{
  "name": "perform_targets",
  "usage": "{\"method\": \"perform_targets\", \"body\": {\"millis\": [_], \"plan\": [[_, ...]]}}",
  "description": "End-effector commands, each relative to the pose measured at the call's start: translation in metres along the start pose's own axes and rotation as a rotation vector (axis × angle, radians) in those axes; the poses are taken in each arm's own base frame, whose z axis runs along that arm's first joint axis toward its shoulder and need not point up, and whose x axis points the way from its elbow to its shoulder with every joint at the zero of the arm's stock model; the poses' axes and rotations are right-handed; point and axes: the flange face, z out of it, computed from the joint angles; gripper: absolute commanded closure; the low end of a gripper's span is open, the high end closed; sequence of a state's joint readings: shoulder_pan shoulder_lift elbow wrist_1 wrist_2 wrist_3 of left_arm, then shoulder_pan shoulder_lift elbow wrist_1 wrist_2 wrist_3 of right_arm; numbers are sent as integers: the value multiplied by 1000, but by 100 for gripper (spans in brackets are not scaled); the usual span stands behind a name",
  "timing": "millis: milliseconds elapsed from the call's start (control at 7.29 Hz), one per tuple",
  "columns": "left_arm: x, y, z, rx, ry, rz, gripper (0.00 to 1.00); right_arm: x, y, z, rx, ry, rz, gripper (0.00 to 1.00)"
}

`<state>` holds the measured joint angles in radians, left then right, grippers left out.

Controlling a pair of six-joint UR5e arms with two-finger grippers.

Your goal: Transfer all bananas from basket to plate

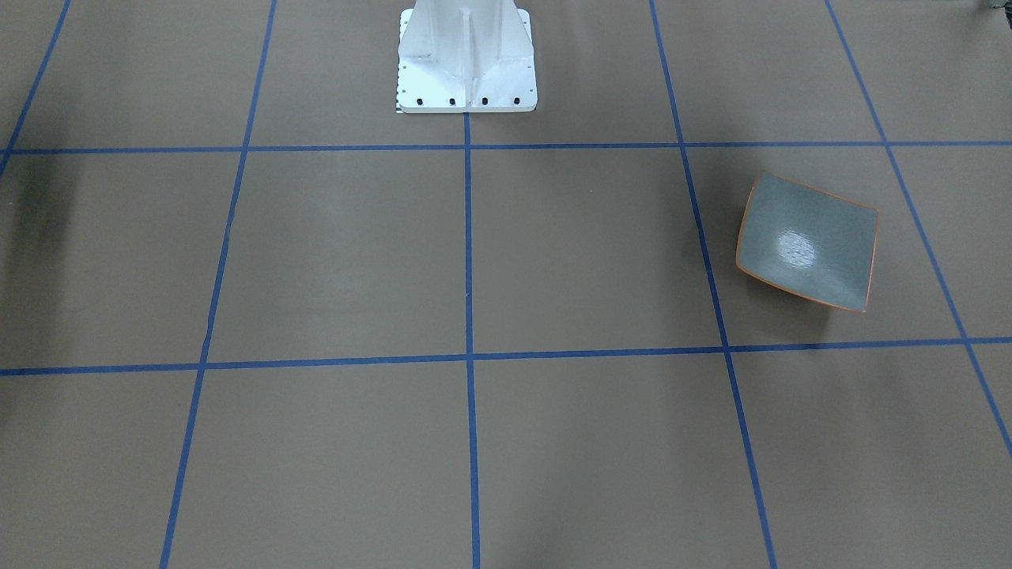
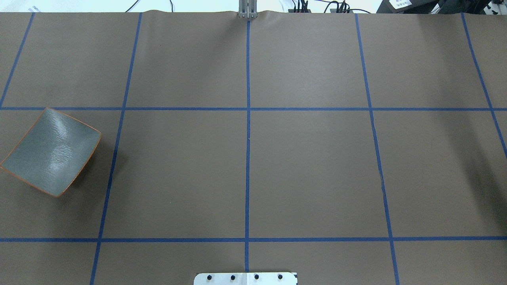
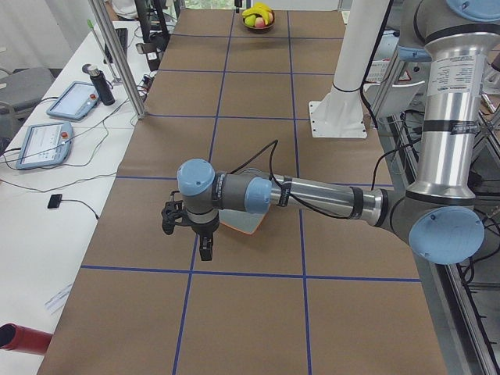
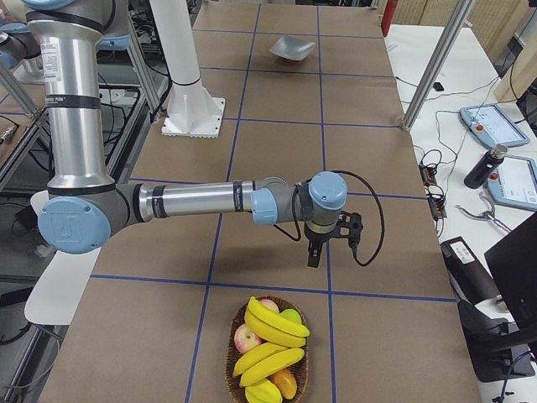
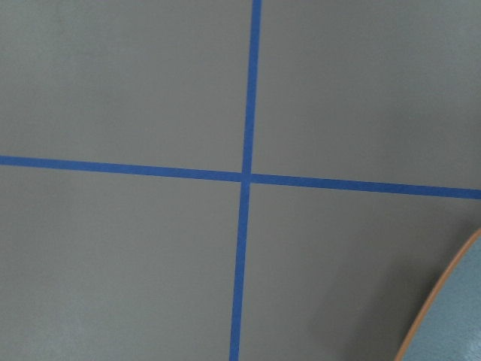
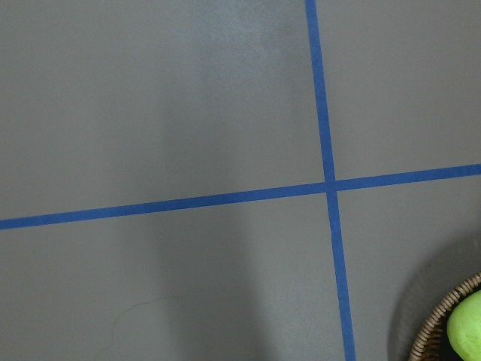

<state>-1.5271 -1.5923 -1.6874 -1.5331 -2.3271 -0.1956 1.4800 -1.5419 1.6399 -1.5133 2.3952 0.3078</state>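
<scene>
The bench under me is brown, crossed by a grid of blue tape. My left arm and my right arm each reach out low and level over it, one toward each end. At my right end stands the wicker basket. The bananas lie heaped in it, about four of them, with a pinkish apple and a green fruit among them. At my left end sits the plate, grey-green with an orange rim, skewed to the grid.

My left pincer hangs pointing down just beside the plate. My right pincer hangs pointing down near the basket, apart from it. Both pincers are spread wide.
</scene>
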Motion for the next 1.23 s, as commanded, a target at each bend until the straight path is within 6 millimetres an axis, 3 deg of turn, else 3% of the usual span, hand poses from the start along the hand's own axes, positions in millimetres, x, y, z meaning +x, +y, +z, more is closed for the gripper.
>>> {"method": "perform_targets", "body": {"millis": [0,137,274,686,1098], "plan": [[-6,5,1,-5,0,-12,0,0,1,-1,3,0,0,0],[-4,6,-2,4,0,-5,0,-4,3,-6,14,-2,-12,0],[10,7,-23,47,6,22,0,-6,2,-8,27,2,-25,0],[-2,20,-9,23,5,-10,0,-6,5,-10,64,18,-62,0],[1,21,-13,36,6,-9,0,35,61,7,22,47,-3,0]]}}
